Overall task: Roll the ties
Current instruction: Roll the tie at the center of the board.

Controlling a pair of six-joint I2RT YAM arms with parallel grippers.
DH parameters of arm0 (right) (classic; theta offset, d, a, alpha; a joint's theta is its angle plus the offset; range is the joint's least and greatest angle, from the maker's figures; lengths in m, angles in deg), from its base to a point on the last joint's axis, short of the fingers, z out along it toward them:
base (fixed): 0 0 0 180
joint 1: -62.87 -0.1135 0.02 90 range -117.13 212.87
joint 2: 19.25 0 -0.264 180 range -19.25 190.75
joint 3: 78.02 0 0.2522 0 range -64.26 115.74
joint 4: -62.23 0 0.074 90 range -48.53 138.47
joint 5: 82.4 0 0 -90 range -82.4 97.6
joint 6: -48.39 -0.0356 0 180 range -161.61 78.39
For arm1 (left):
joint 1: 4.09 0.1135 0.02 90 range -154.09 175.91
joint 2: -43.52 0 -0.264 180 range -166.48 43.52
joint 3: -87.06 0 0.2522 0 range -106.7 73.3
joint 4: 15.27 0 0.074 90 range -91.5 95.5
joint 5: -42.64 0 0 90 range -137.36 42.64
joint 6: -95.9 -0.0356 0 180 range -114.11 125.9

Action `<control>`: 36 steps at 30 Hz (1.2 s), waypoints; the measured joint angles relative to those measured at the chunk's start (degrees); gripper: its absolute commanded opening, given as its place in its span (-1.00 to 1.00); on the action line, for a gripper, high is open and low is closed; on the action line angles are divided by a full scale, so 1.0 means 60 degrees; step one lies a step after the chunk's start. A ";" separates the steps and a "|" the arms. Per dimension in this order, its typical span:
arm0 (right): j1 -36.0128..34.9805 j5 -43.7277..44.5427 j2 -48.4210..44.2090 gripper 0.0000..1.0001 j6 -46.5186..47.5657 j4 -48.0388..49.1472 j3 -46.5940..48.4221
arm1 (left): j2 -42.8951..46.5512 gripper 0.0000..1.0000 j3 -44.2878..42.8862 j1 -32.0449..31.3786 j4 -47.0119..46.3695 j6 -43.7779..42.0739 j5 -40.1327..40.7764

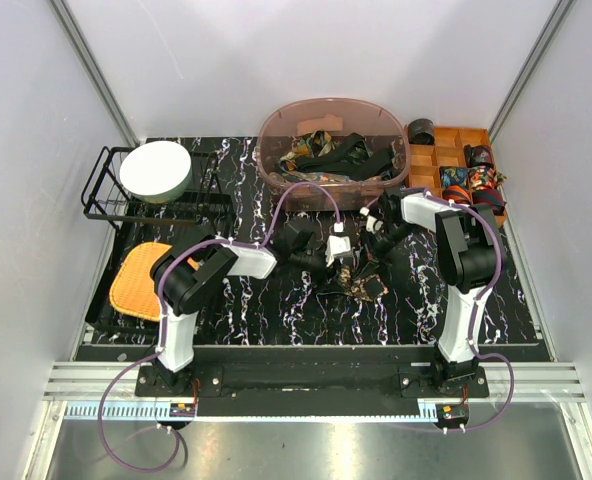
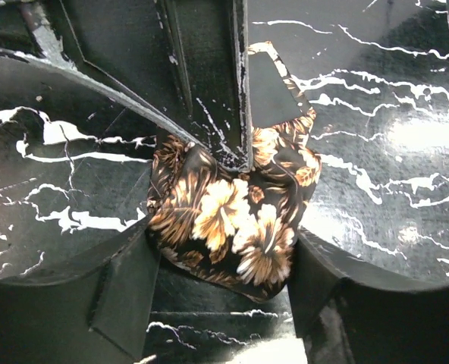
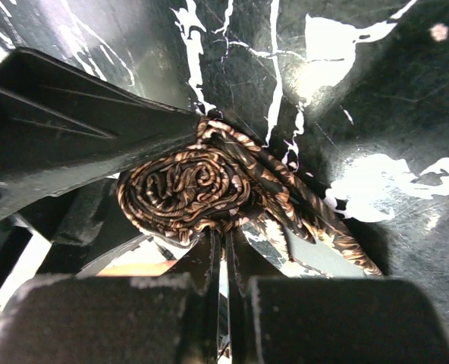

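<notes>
A brown floral tie (image 2: 232, 227) lies rolled into a coil (image 3: 186, 189) on the black marbled mat (image 1: 276, 310), its loose tail (image 3: 323, 227) trailing off to the right. My left gripper (image 2: 224, 303) is open, one finger (image 2: 126, 292) on each side of the roll and close against it. The right gripper (image 3: 226, 246) is shut, its tips pinching the fabric at the roll's edge. In the left wrist view its closed fingers (image 2: 217, 114) come down onto the roll from above. From the top camera, both grippers (image 1: 341, 255) (image 1: 376, 240) meet over the tie (image 1: 361, 287) at mid-table.
A pinkish oval tub (image 1: 276, 130) holding several loose ties stands at the back. A wooden divided tray (image 1: 431, 165) with rolled ties is at the back right. A wire rack (image 1: 106, 200) with a white bowl (image 1: 156, 170) and an orange mat (image 1: 141, 280) are on the left.
</notes>
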 measured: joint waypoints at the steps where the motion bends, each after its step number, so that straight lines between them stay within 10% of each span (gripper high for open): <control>1: -0.0033 0.0051 0.0000 -1.00 0.0000 0.0004 0.0000 | 0.0000 0.38 0.0025 0.0025 -0.0018 -0.0040 -0.0055; 36: -0.0962 0.0612 0.1042 -1.00 0.1158 -0.0849 0.0965 | 0.0364 0.79 0.0040 0.0113 0.1162 -0.1727 -0.0197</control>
